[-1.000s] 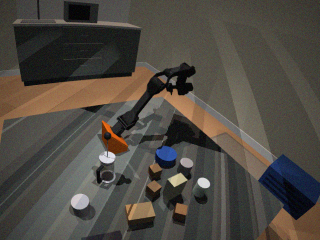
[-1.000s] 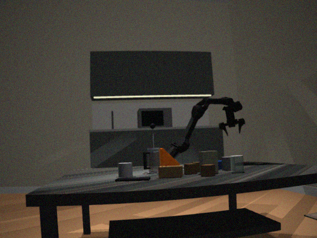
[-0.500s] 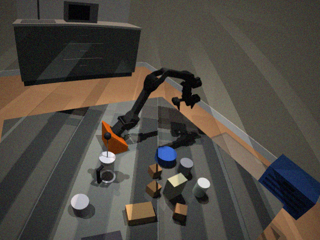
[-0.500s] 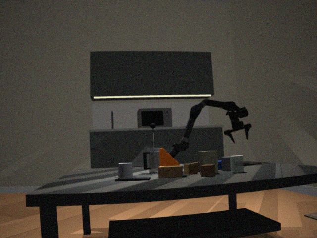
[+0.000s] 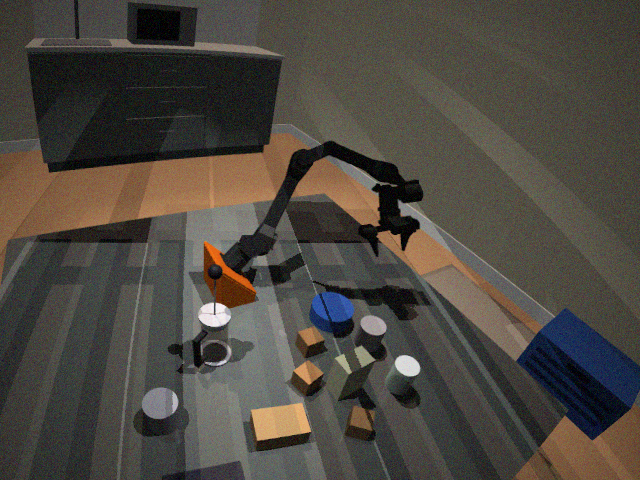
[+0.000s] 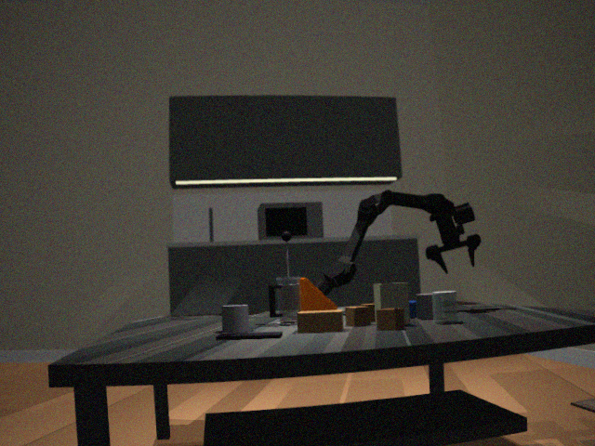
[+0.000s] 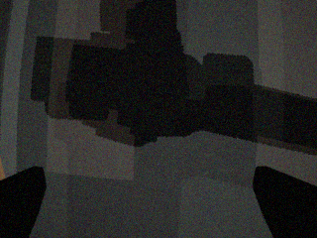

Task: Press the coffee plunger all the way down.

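The coffee press stands upright on the table at the left of the top view, its black handle on the left side. Its plunger knob is a black ball on a thin rod, high above the white lid. My gripper is open and empty. It hangs high over the far right part of the table, well to the right of the press. The wrist view shows both fingertips wide apart over the table top and the arm's dark shadow, with no press in sight.
An orange wedge stands close behind the press. A blue cylinder, small brown blocks, a pale green block and two cups lie right of it. A grey cylinder and a tan block are in front.
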